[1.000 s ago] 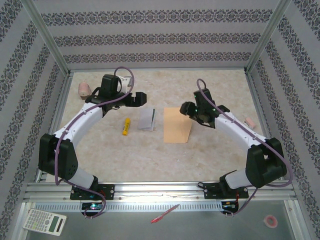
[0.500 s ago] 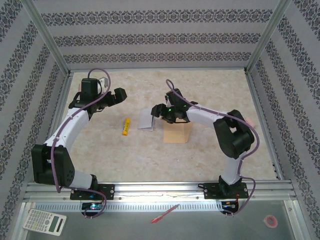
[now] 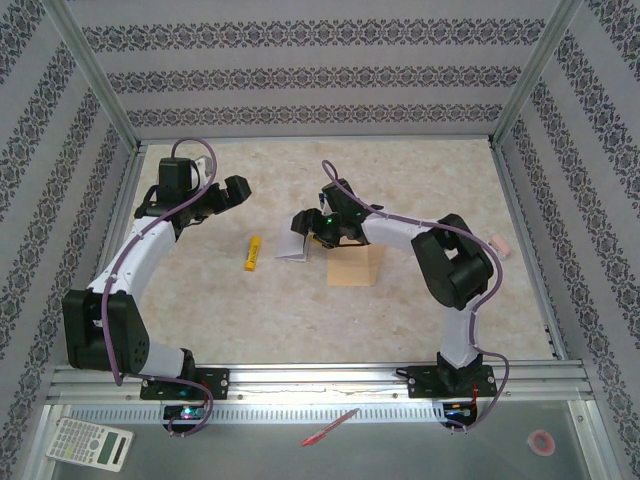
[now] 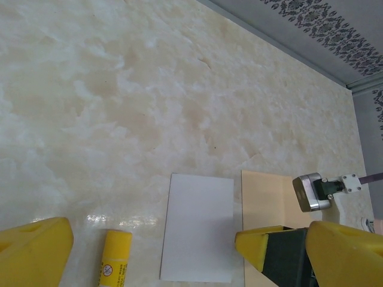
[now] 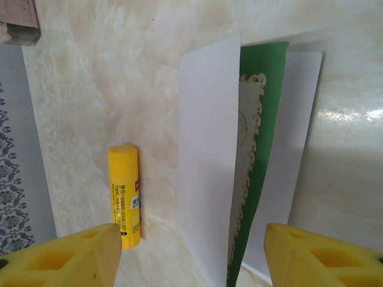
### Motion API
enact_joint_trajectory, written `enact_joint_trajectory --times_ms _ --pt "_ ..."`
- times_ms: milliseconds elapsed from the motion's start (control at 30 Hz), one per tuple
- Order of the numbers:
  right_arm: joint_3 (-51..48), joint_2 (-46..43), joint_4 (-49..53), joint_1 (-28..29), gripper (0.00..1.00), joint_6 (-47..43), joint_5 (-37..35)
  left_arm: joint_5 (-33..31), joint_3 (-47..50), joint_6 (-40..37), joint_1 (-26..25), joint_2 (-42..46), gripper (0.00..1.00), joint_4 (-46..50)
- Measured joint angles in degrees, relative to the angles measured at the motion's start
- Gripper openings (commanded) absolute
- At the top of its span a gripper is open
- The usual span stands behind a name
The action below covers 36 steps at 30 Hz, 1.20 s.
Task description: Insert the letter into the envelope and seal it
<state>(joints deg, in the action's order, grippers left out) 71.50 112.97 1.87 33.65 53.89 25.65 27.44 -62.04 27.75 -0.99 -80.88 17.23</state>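
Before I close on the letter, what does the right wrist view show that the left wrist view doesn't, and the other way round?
Right wrist, not left wrist: the letter is partly unfolded, with a dark green ornamental border showing inside the fold. Left wrist, not right wrist: the tan envelope lies flat beside the letter, which here presents just a plain white face. Both: the letter, the yellow glue stick on its other side, and the marbled table under them.

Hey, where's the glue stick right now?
In the top view, the yellow glue stick lies left of centre, just left of the folded letter and not touching it.
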Motion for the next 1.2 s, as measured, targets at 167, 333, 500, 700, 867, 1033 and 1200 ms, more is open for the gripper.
enact_joint_trajectory --times_ms 167,333,500,700,867,1033,1200 --pt "0.42 1.07 0.04 0.0 0.64 0.04 0.24 0.59 0.33 0.09 0.0 0.0 1.0 -0.04" --pt "0.92 2.23 -0.33 0.13 0.64 0.28 0.61 0.85 0.33 0.26 0.0 0.0 1.0 -0.04" --pt "1.64 3.65 -0.63 0.94 0.62 0.48 0.96 1.03 0.37 0.68 0.0 0.0 1.0 -0.07" --pt "2.67 4.2 -1.22 1.11 0.54 0.92 1.46 1.05 0.44 0.92 0.0 -0.04 1.0 -0.09" --pt "3.15 4.76 -1.68 1.11 0.37 1.64 1.77 1.05 0.44 1.07 0.0 -0.04 1.0 -0.11" --pt "3.15 4.85 -1.68 1.11 0.28 1.7 1.88 1.09 0.81 1.11 0.0 -0.04 1.0 -0.52" --pt "3.15 4.85 -1.73 1.11 0.11 1.68 1.86 1.33 0.98 1.22 0.0 -0.04 1.0 -0.96"
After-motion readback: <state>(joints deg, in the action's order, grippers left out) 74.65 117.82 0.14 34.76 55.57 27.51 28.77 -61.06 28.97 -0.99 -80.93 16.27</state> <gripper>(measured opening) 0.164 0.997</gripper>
